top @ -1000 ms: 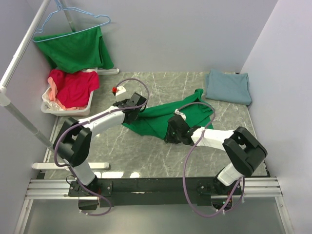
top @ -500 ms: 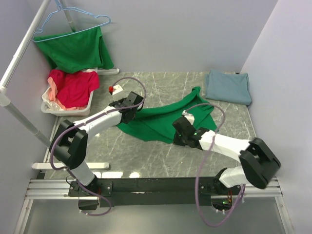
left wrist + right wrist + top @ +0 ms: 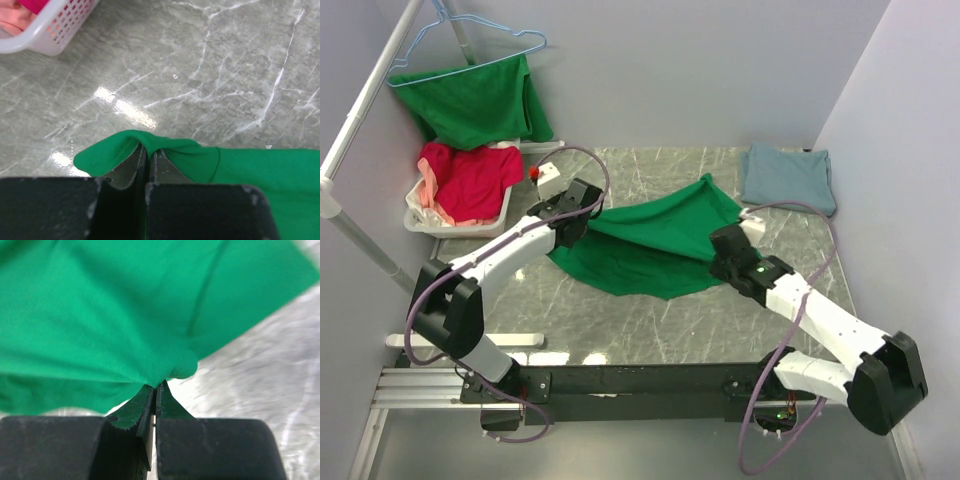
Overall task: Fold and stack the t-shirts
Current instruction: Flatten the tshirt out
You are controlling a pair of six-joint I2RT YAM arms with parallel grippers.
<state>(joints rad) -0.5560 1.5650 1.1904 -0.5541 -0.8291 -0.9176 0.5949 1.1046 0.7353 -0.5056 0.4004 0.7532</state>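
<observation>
A bright green t-shirt [image 3: 655, 240] is stretched across the middle of the marble table between my two grippers. My left gripper [image 3: 578, 205] is shut on its left edge; the left wrist view shows green cloth [image 3: 165, 150] pinched between the closed fingers. My right gripper [image 3: 725, 252] is shut on its right edge; the right wrist view shows green cloth [image 3: 125, 315] bunched at the closed tips [image 3: 156, 386]. A folded blue-grey t-shirt [image 3: 788, 177] lies at the back right. A red t-shirt [image 3: 470, 180] fills a white basket. Another green shirt [image 3: 475, 100] hangs on a hanger.
The white basket [image 3: 455, 222] stands at the back left, with pink cloth [image 3: 424, 200] at its edge; its wall shows in the left wrist view [image 3: 50, 30]. A white rack pole [image 3: 360, 110] runs along the left side. A small white block with a red knob [image 3: 548, 174] sits near the left gripper.
Both grippers have pulled apart, the left toward the back left and the right toward the right. The green t-shirt has gone from bunched to spread wide between them.
</observation>
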